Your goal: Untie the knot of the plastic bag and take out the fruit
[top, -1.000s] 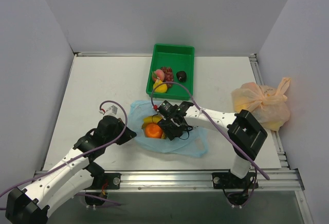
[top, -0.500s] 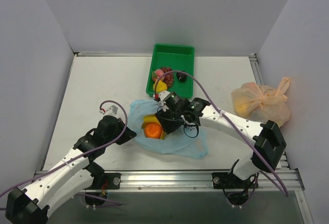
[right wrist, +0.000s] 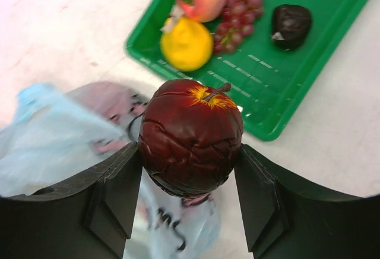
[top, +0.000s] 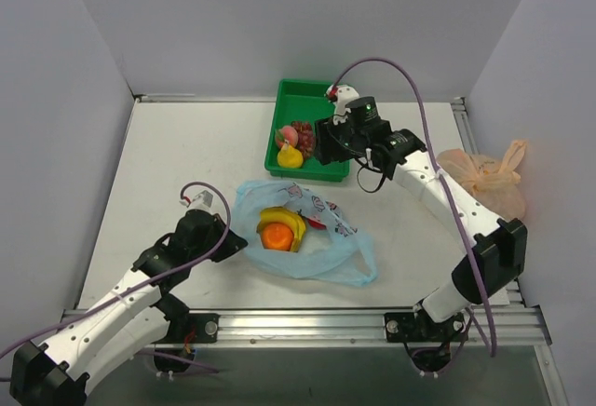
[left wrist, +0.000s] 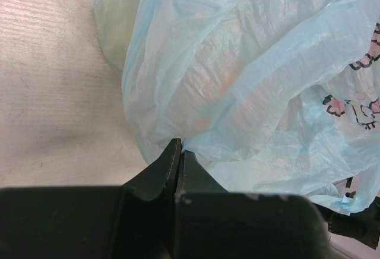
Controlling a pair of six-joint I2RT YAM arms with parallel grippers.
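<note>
At the green tray (top: 307, 99), right pincer (right wrist: 189, 152) gripping a red apple (right wrist: 190, 128), left pincer (left wrist: 178, 152) pinching the cartoon-printed plastic bag (left wrist: 249, 63).

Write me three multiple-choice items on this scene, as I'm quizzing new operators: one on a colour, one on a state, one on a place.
1. What colour is the tray holding the purple grapes?
A. Blue
B. Green
C. White

2. What state is the left gripper in?
A. Wide open
B. Out of sight
C. Shut on the plastic bag

3. Where is the dark red apple?
A. Between the fingers of the right gripper
B. In the plastic bag
C. In the tray

Answers:
1. B: both the top view and the right wrist view show it green.
2. C: the left wrist view shows its jaws closed on the bag's light blue film.
3. A: the right wrist view shows the apple clamped between both fingers, above the tray's near edge.
</note>
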